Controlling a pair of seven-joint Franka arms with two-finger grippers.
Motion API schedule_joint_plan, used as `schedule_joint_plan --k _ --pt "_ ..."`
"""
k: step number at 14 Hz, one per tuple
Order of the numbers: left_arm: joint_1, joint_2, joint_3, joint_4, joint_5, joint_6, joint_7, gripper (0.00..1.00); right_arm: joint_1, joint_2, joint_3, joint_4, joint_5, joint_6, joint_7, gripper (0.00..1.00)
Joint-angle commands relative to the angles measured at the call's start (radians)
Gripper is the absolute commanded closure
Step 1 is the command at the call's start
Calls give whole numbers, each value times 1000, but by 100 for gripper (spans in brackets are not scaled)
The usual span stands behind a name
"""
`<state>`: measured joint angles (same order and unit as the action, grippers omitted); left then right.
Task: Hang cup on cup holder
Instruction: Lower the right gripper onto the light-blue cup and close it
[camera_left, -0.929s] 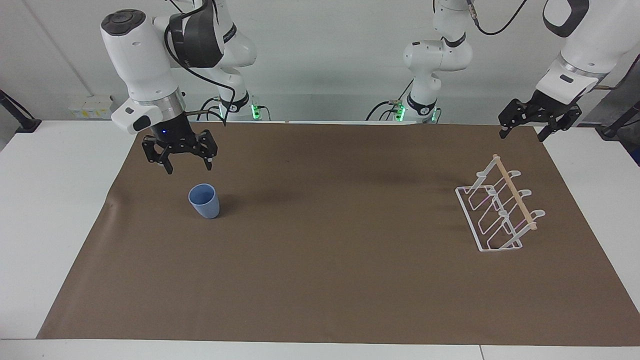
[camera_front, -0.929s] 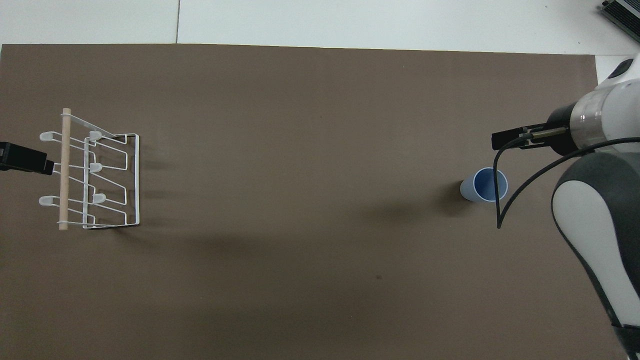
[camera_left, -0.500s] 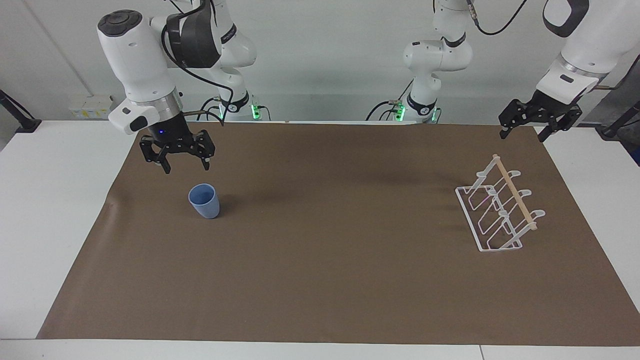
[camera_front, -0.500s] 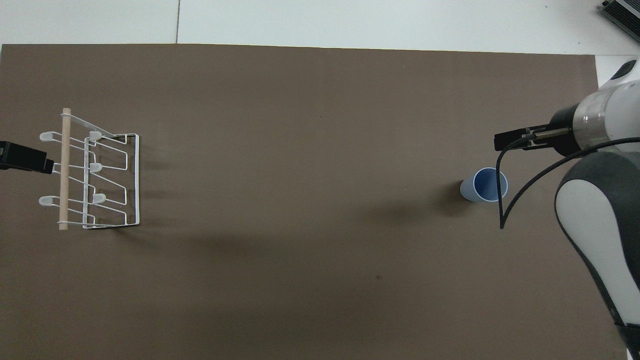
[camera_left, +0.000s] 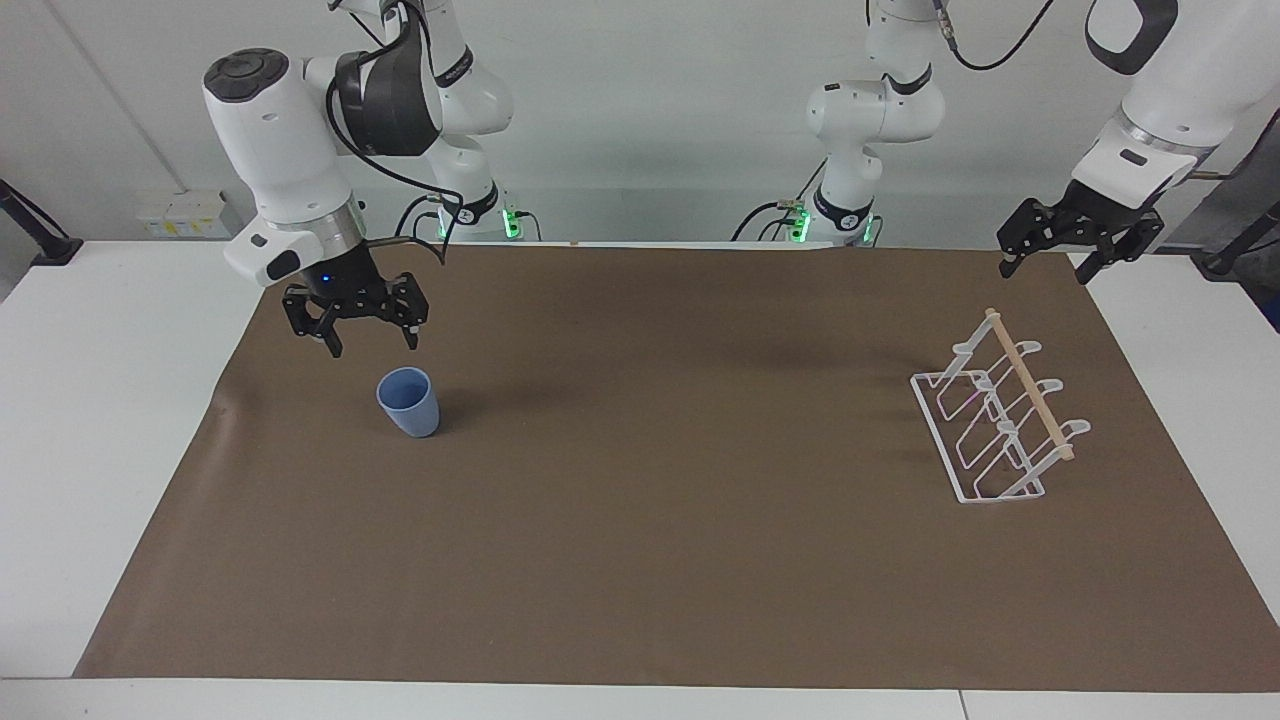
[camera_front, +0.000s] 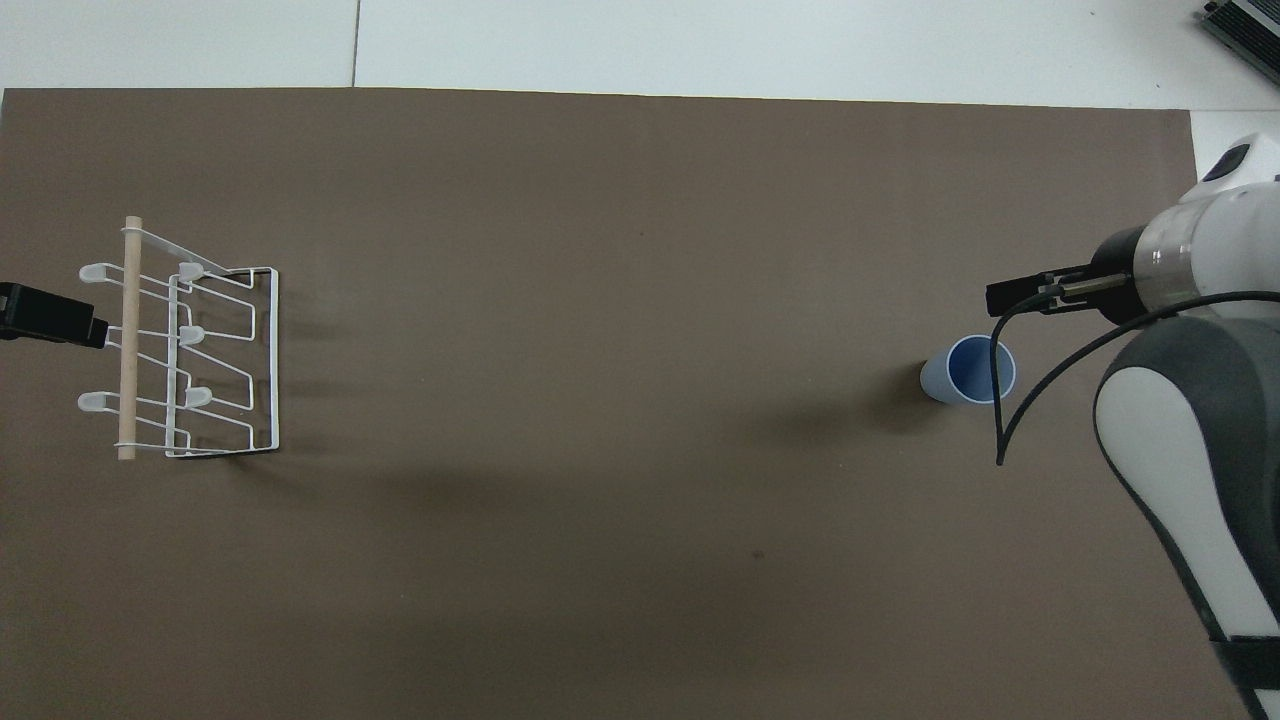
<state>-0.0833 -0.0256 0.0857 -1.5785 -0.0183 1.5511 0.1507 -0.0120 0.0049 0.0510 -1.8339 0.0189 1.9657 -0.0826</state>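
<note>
One camera sits high across the worktop (camera_left: 60, 400), facing both robots from a fair way off. The other hangs above the robots' end, looking steeply down and forward. Both take in the brown mat (camera_left: 640, 560) (camera_front: 600, 600), seen half a turn apart.

White arms (camera_left: 270, 130), black cables, seemingly black end effectors (camera_left: 372, 345)
</note>
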Motion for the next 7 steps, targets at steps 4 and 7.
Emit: schedule_joint_plan --k 4,7 --pt "-12 -16 5 -23 20 12 7 0 -5 -19 6 -123 16 94 -19 0" --pt "-12 -16 3 -21 20 12 9 0 -5 18 6 -128 15 93 -17 0"
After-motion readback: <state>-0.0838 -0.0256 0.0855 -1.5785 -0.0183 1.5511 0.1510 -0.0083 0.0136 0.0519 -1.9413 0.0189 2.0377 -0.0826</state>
